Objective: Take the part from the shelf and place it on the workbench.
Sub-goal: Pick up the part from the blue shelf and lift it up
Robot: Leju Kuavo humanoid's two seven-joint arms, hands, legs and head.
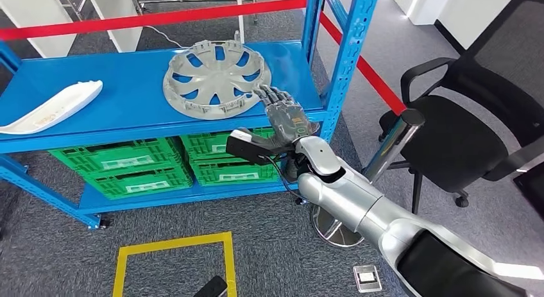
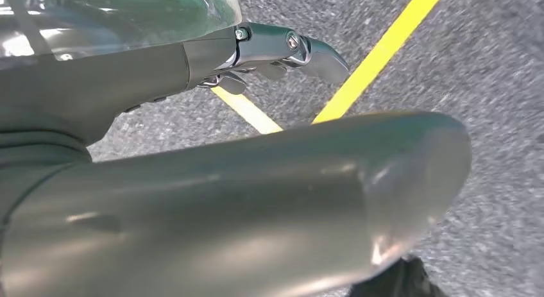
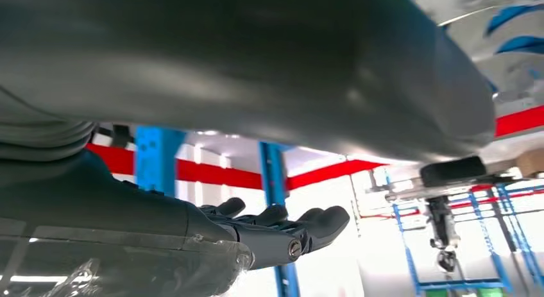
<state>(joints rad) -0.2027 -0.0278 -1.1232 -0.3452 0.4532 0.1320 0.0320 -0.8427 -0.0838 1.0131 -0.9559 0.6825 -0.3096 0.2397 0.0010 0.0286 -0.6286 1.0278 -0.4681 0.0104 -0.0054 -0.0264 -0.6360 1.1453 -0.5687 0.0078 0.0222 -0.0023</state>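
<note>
A grey wheel cover (image 1: 215,79) lies flat on the top board of the blue shelf (image 1: 128,85). My right hand (image 1: 287,116) reaches up at the shelf's front right, fingers stretched toward the cover's near rim, at or just short of it, holding nothing. In the right wrist view the right hand (image 3: 128,226) has its thumb well apart from the fingers (image 3: 276,226), and the wheel cover (image 3: 507,27) lies just beyond the thumb. My left hand (image 2: 160,72) hangs over grey carpet, nothing in it. A long white part (image 1: 54,108) lies at the shelf's left end.
Green crates (image 1: 138,165) fill the lower shelf. Red barrier tape (image 1: 160,18) runs behind and to the right, past a chrome post (image 1: 391,146). A black office chair (image 1: 475,117) stands at right. A yellow tape square (image 1: 173,246) marks the carpet below.
</note>
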